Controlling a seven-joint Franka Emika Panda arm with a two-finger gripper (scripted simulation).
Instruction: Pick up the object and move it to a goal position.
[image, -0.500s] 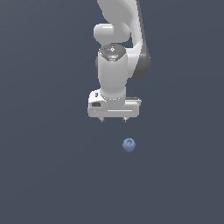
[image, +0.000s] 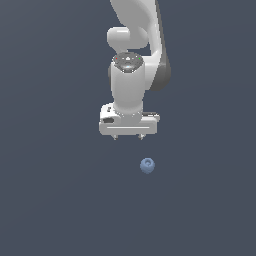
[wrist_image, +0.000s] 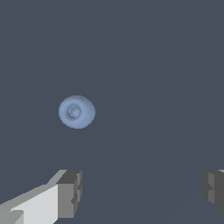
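Claw (image: 127, 137) barely shifted, wide open, empty; obj (wrist_image: 77, 112) slate-blue, dimpled.

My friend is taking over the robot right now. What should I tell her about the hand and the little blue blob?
Tool: open and empty, its fingers spread wide apart in the wrist view.
Blue blob: lying alone on the dark surface, dimple facing up. The tool hangs above the surface, and the blob sits apart from it, a bit toward the exterior view's right of the tool's middle. In the wrist view the blob is outside the gap between the fingers, nearer one finger's side.
Done: nothing picked up yet.
Left: line up over the blob, go down, close on it, lift it and carry it to the goal. No goal marker shows in either view.
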